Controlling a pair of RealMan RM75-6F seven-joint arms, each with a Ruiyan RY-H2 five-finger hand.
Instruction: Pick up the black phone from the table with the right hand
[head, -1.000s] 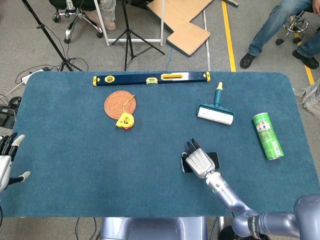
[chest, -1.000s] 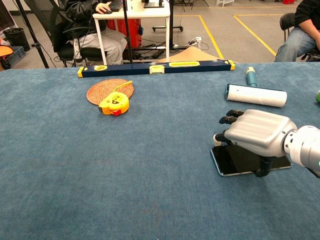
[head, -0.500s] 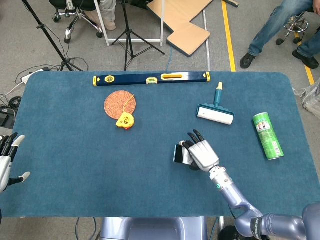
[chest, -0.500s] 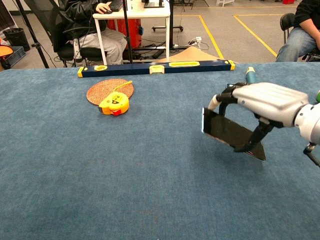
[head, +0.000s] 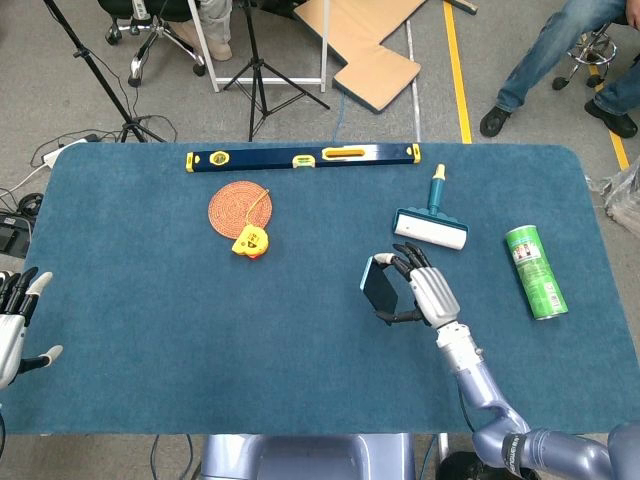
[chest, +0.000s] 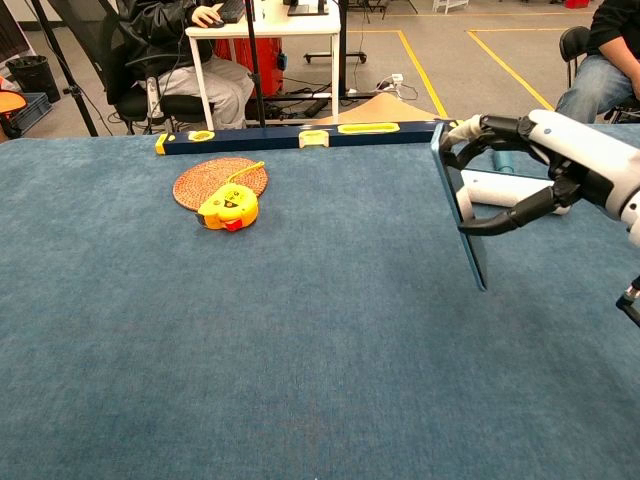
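The big table with the dark blue felt cover (head: 200, 350) takes nearly all the view. On its far edge lies a long navy spirit level with yellow ends (head: 302, 157). To the right lies a green cylinder can (head: 535, 271) on its side, and nearer the middle a lint roller with a white roll and teal handle (head: 432, 221). On the left part is a round woven orange coaster (head: 237, 206) with a small yellow tape measure (head: 250, 241) touching its near edge.

The right hand (head: 425, 292) is clamped on the flat black phone (head: 379, 285), fingers over the top edge and the thumb under the lower edge. The phone is clear of the cloth, in the air, tilted almost on its edge, just in front of the lint roller.

I judge the phone to be stiff, thin and rather light, with smooth glass faces that can slip, and it would not like a fall. The hold across the two long edges seems the good one; only the edges are pinched, so the grip looks a little thin.

Nothing stands in the way above; the roller is the nearest thing.

The left hand (head: 14, 320) hangs at the left table edge, fingers apart, holding nothing.
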